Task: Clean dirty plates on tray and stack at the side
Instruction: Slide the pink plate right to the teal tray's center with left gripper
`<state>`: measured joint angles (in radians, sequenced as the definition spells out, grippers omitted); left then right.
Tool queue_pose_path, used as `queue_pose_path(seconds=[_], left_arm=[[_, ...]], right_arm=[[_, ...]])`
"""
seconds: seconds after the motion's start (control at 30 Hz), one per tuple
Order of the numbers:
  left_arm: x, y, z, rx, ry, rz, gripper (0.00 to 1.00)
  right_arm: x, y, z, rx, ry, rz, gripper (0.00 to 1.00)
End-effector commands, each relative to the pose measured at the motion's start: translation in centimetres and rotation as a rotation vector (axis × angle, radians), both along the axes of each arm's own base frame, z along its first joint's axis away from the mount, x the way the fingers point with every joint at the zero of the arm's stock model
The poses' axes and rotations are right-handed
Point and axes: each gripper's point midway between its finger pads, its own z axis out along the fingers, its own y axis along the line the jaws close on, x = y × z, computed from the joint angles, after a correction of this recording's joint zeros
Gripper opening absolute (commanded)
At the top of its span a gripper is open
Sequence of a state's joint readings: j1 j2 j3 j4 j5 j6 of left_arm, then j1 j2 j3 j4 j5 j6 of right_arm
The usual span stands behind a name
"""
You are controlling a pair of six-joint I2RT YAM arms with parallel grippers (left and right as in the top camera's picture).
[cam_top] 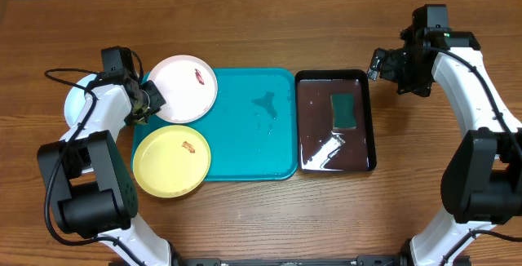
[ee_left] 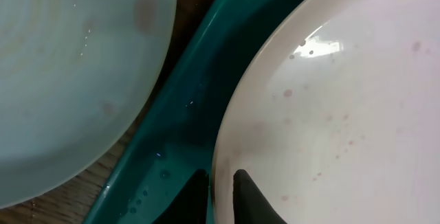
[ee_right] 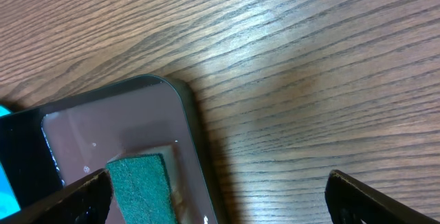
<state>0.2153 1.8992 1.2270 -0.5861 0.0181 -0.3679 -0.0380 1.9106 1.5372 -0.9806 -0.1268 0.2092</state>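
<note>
Rear plate (cam_top: 182,89) and front plate (cam_top: 171,161) overlap the left edge of the tray (cam_top: 245,144); third plate (cam_top: 75,103) on table (cam_top: 245,37) further left; narrow tray (cam_top: 314,111) right, holding sponge (cam_top: 344,109).

Both arms are built of smooth white shells joined by round black joints. The left arm (cam_top: 92,121), left of the tray (cam_top: 245,156), has a thin black cable (cam_top: 59,73) that loops out on the side away from the tray. The right arm (cam_top: 471,80), right of the tray, has a small green light (cam_top: 446,32) on its black wrist block. The fingers (ee_right: 75,196) are matte black with sloped edges.
</note>
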Motion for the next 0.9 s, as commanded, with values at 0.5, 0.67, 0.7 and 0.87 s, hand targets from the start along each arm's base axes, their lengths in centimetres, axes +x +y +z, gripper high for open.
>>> queue_pose_path(seconds=[0.5,0.67,0.7,0.87], left_arm=[[-0.64,-0.44,-0.89,-0.008,0.029,0.006,0.16],[-0.72,-0.45,-0.97,-0.008,0.031,0.005,0.15],[-0.76,-0.45,-1.0,-0.007,0.032,0.005,0.15],[-1.0,-0.51,-1.23,-0.009,0.038,0.005,0.12]], right_arm=[[0.55,0.01,0.59,0.006,-0.022,-0.004,1.0],[0.55,0.01,0.59,0.006,-0.022,-0.004,1.0],[0.54,0.01,0.59,0.006,-0.022,-0.004,1.0],[0.54,0.01,0.59,0.006,-0.022,-0.004,1.0]])
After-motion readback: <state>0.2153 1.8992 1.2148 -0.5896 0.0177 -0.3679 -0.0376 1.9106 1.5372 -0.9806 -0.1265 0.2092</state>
